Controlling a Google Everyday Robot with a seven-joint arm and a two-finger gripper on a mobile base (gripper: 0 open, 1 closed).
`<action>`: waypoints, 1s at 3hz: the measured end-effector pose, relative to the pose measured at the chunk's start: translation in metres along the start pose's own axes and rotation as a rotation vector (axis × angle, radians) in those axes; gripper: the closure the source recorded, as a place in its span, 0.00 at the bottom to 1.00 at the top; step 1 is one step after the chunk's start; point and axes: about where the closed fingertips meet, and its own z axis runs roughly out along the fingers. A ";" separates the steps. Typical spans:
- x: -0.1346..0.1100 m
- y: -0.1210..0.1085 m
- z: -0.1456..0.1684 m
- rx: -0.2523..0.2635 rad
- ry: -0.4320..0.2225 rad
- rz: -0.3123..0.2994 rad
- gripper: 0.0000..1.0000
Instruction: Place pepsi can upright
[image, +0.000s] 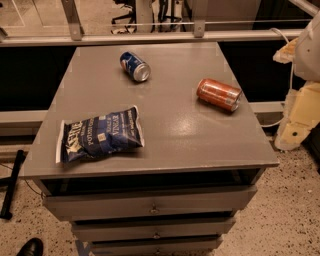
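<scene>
The pepsi can is seen lying on its side near the far edge of the grey table. The gripper is held beyond the table's right edge. It is released.

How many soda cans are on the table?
2: the pepsi can lies on its side at back centre, the orange can on its side right. The gripper hangs beyond the table's right edge.
</scene>
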 end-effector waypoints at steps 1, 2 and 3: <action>0.000 0.000 0.000 0.000 0.000 0.000 0.00; -0.010 -0.007 0.002 0.010 -0.019 -0.031 0.00; -0.039 -0.044 0.018 0.051 -0.053 -0.022 0.00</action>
